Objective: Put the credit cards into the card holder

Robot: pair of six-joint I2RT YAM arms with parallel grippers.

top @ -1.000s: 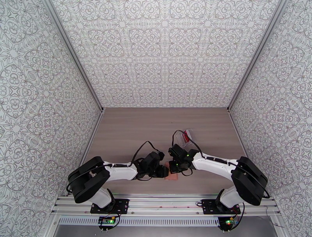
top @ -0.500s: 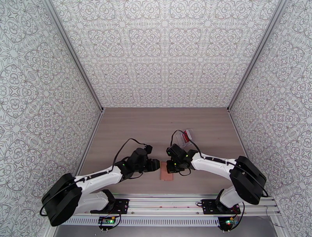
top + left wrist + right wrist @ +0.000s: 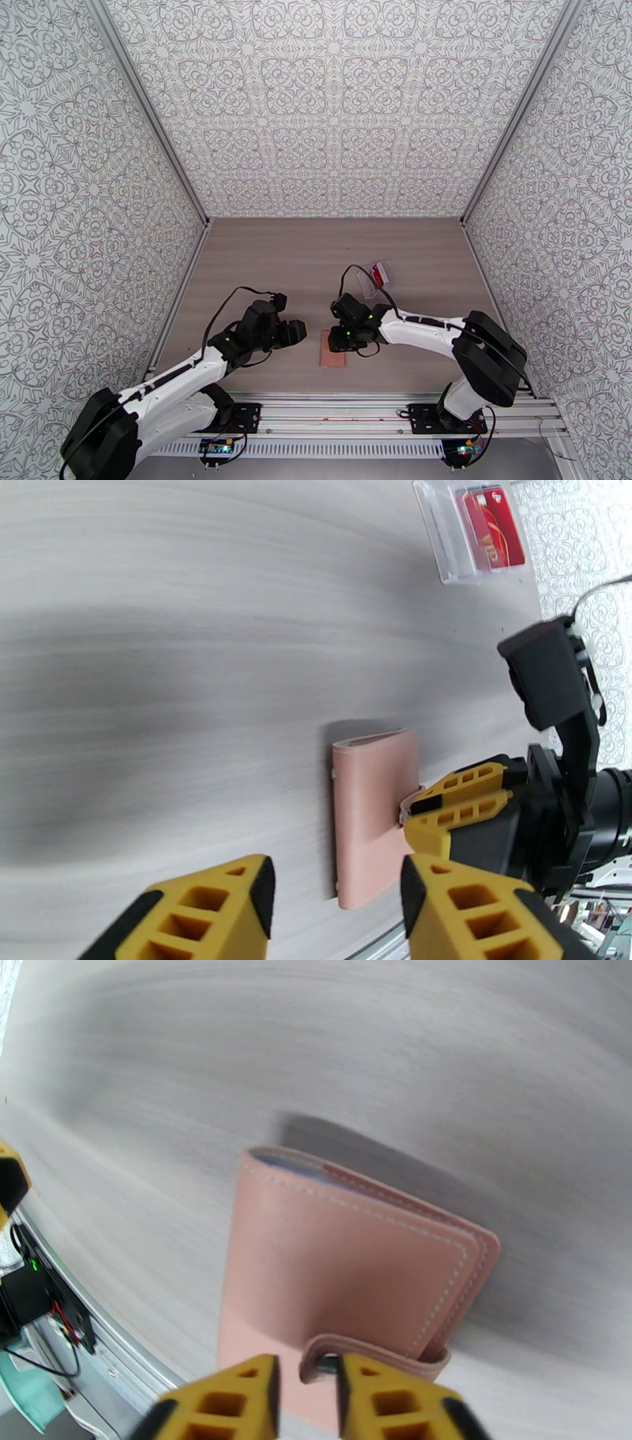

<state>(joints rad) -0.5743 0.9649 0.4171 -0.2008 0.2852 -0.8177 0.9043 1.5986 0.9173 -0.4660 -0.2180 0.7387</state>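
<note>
The card holder (image 3: 332,350) lies folded shut on the table near the front edge, pink, with its snap tab (image 3: 320,1361) wrapped over one edge. My right gripper (image 3: 306,1398) sits over that tab, its jaws a narrow gap apart and the tab between the fingertips; in the top view the right gripper (image 3: 340,340) is at the holder's right edge. My left gripper (image 3: 336,910) is open and holds nothing, a short way left of the card holder (image 3: 374,811). A red credit card (image 3: 493,529) sits inside a clear plastic pouch (image 3: 377,275) behind the right arm.
The metal rail (image 3: 332,414) with the arm bases runs just in front of the holder. Patterned walls close in the table on three sides. Bare wooden tabletop (image 3: 316,253) stretches behind both arms.
My left arm has drawn back to the left, away from the card holder, with its jaws wider. The right gripper's jaws have parted slightly and shifted a little left over the holder.
</note>
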